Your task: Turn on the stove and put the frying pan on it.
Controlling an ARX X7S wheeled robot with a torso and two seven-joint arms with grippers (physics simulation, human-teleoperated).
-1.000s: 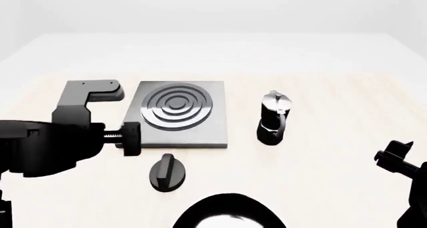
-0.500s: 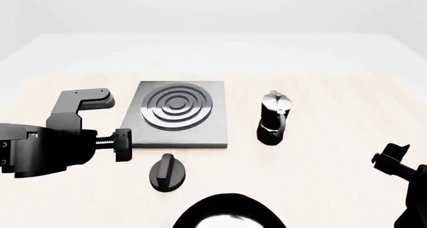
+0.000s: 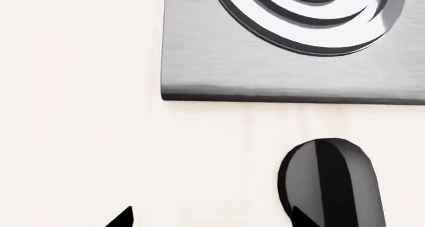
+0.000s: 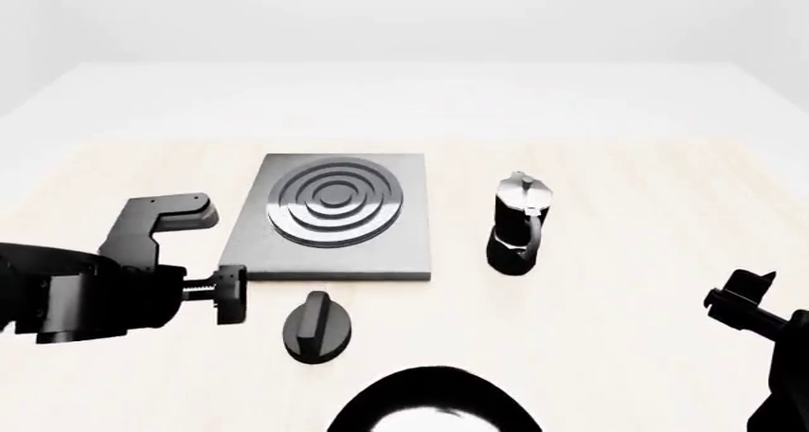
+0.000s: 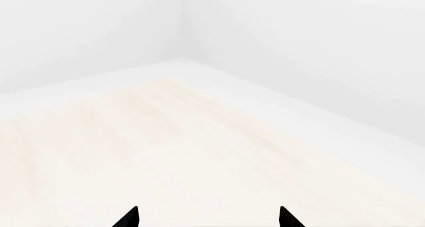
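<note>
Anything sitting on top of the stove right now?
No: the stove shows only its bare burner rings. The frying pan lies at the head view's bottom edge, mostly cut off, so its inside is unclear.

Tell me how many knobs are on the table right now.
1. The small round black knob lies on the table just in front of the stove, near the left claw. No others show.

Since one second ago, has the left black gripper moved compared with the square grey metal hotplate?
Yes. The left gripper has drawn back toward the robot and slightly leftward, away from the grey hotplate's left edge, ending nearer the round black knob. The hotplate stayed put.
</note>
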